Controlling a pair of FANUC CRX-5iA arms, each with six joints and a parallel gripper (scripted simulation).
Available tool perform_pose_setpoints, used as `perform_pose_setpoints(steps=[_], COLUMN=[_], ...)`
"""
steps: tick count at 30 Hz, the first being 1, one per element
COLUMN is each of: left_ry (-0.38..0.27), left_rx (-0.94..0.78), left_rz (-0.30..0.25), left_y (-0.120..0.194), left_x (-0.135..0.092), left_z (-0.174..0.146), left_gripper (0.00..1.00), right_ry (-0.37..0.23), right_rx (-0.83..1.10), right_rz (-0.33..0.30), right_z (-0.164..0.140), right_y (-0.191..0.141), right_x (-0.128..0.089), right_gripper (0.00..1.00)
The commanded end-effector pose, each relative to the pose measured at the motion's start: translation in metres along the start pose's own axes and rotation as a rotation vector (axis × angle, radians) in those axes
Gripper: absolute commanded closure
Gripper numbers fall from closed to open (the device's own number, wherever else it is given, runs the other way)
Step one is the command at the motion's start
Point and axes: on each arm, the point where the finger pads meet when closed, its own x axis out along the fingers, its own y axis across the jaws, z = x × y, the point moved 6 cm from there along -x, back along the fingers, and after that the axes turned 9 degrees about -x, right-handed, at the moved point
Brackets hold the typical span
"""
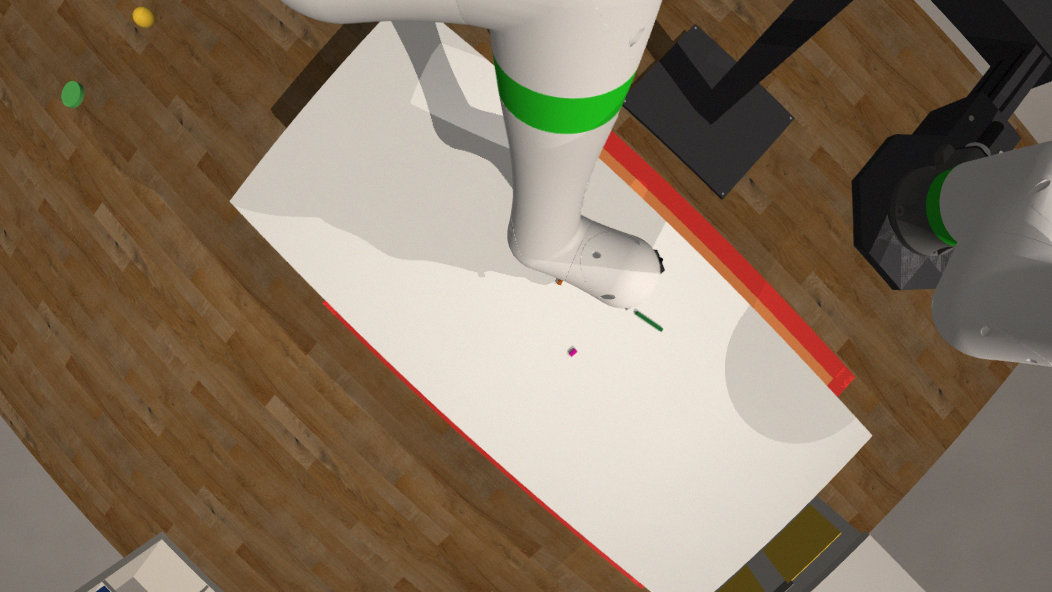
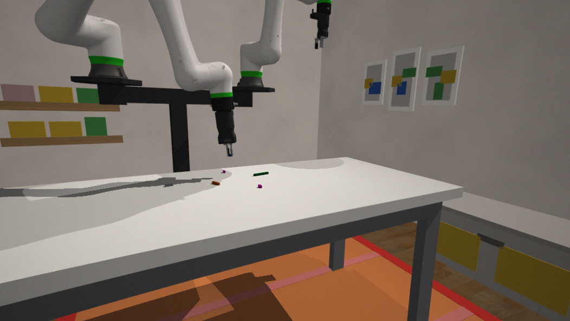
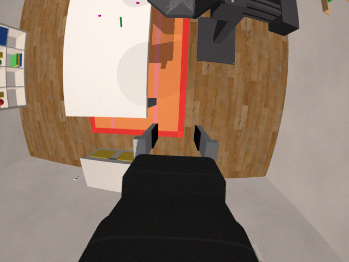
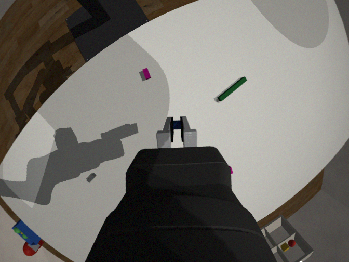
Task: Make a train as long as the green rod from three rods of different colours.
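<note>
The green rod [image 1: 648, 321] [image 2: 260, 174] [image 3: 120, 22] [image 4: 232, 89] lies flat on the table. One magenta rod [image 1: 572, 351] [image 2: 259, 186] [image 3: 99, 15] [image 4: 231, 170] lies apart from it; another magenta rod [image 2: 224, 171] [image 3: 137, 2] [image 4: 146, 73] lies nearer the arms' stand. An orange rod [image 1: 559, 281] [image 2: 215, 183] is partly covered by the right arm in the top view. A grey rod [image 2: 168, 184] [image 4: 91, 177] lies in shadow. My right gripper [image 2: 229, 153] [image 4: 176, 124] is shut on a blue rod [image 4: 176, 124] above the table. My left gripper [image 2: 319, 43] [image 3: 176, 131] is open and empty, far from the rods.
The white table [image 1: 588, 456] [image 2: 338, 199] [image 3: 93, 70] bears the rods, which lie apart from each other. The dark stand [image 2: 179, 131] carries both arms behind the table. A low cabinet [image 2: 518, 223] [image 3: 105, 171] stands beyond one table end.
</note>
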Motion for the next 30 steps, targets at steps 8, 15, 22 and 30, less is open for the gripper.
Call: perform_pose_setpoints(steps=[8,15,22,30], left_ry=[-0.002,-0.002,-0.002,-0.002], left_rx=[0.000,0.000,0.000,0.000], left_rz=[-0.001,-0.001,-0.001,-0.001], left_y=[0.000,0.000,0.000,0.000], left_x=[-0.001,-0.001,-0.001,-0.001], left_z=[0.000,0.000,0.000,0.000], left_gripper=[0.00,0.00,0.00,0.00], right_ry=[-0.029,-0.026,-0.023,-0.021], right_rx=[-0.121,-0.190,-0.255,-0.303], right_rz=[-0.102,-0.103,-0.104,-0.105], right_z=[0.083,0.133,0.183,0.219], right_y=[0.039,0.046,0.047,0.043], right_x=[0.003,0.001,-0.003,-0.008], right_gripper=[0.76,0.76,0.76,0.76])
